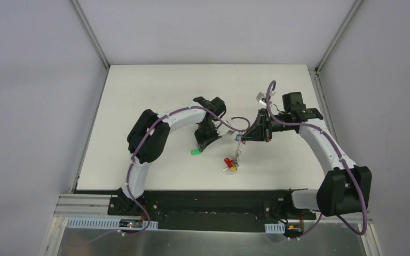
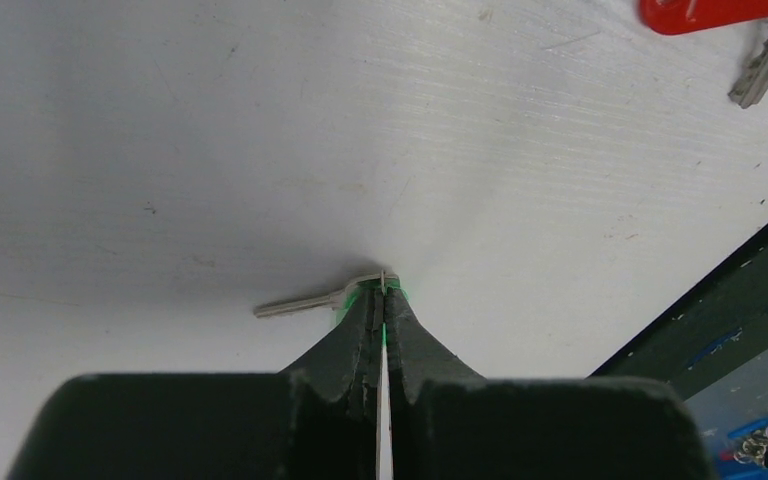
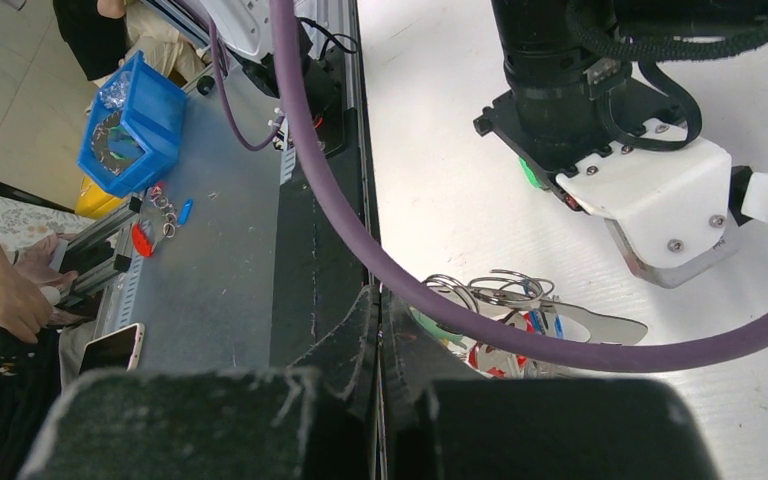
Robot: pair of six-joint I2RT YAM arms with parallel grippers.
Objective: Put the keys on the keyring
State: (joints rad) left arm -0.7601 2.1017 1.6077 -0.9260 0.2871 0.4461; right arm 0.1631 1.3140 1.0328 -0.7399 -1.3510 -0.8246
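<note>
My left gripper (image 1: 205, 142) is down at the white table and shut on the green-tagged key (image 1: 195, 152). In the left wrist view the shut gripper (image 2: 384, 290) pinches the green tag (image 2: 344, 302) and its small ring, and the silver blade (image 2: 295, 305) sticks out to the left. My right gripper (image 1: 245, 137) is shut on the thin wire keyring (image 3: 490, 290), with red, blue and green tagged keys bunched on it. Its fingers (image 3: 365, 325) are closed with wire between them. A red key (image 1: 228, 161) and a yellow one (image 1: 234, 168) hang low by the table.
A purple cable (image 3: 410, 290) crosses in front of the right gripper. The black rail (image 2: 720, 310) marks the table's near edge. Beyond it lie a metal shelf, a blue bin (image 3: 130, 125), a phone (image 3: 110, 350) and a person's hand (image 3: 5, 295).
</note>
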